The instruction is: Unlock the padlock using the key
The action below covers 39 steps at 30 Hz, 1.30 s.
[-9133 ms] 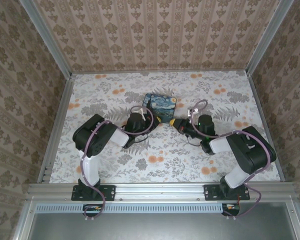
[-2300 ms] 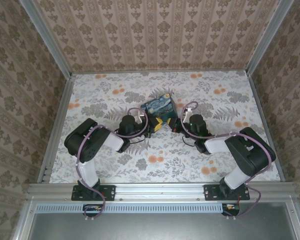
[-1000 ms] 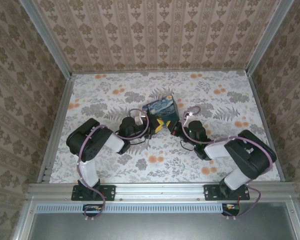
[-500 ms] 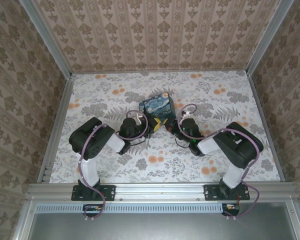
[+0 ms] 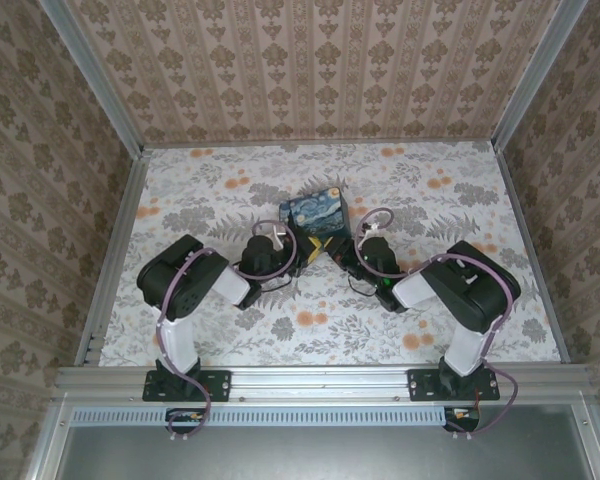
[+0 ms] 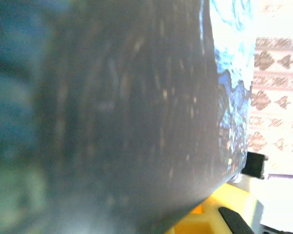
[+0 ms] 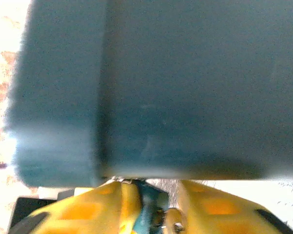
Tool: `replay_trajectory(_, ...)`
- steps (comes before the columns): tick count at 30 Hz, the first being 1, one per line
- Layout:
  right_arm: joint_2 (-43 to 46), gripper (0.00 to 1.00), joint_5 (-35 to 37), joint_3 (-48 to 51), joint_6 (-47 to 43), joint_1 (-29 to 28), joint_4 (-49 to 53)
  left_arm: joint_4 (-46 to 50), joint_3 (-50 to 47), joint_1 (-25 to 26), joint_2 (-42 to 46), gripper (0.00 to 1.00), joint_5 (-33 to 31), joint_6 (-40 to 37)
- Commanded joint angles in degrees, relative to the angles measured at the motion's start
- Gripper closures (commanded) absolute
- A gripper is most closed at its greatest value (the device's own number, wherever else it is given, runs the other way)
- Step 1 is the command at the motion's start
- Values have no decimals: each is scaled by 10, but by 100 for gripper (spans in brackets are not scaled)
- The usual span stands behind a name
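In the right wrist view the small teal padlock sits between the yellow fingers of my right gripper, whose jaws stand apart. It rests against the left finger. A small round metal part lies beside it; whether that is the key I cannot tell. The dark-blue painted box looms just above. From the top, my left gripper and right gripper meet at the near side of the box. My left gripper is shut, pressed close to the box, with a yellow finger at the frame's bottom.
The floral table stretches out to the left, right and behind the box. Patterned walls and aluminium rails enclose it. Purple cables loop over both wrists.
My right arm has swung left toward the box and its jaws have parted. The left arm has barely moved, and the box has shifted slightly.
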State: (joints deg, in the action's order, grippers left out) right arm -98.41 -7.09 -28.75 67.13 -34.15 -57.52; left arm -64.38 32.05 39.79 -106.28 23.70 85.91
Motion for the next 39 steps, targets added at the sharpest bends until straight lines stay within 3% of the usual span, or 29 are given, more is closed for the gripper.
replay_trajectory(1,61,52,-60,4,-21,-7,-28,93,15,9,21,100,60,-47)
replay_trajectory(7,131,39,-76,31,-61,7,99,171,31,3,34,100,62,-87)
replay_trajectory(12,180,34,-94,58,-103,20,207,238,44,-4,51,100,52,-131)
replay_trajectory(20,301,36,-71,75,-228,24,382,325,72,-9,71,100,51,-169)
replay_trajectory(24,338,43,-54,57,-322,21,448,361,83,-10,77,100,54,-176)
replay_trajectory(31,321,46,4,42,-456,-17,470,416,103,-11,83,100,63,-181)
replay_trajectory(39,261,44,78,22,-510,-63,444,436,111,-11,83,100,72,-177)
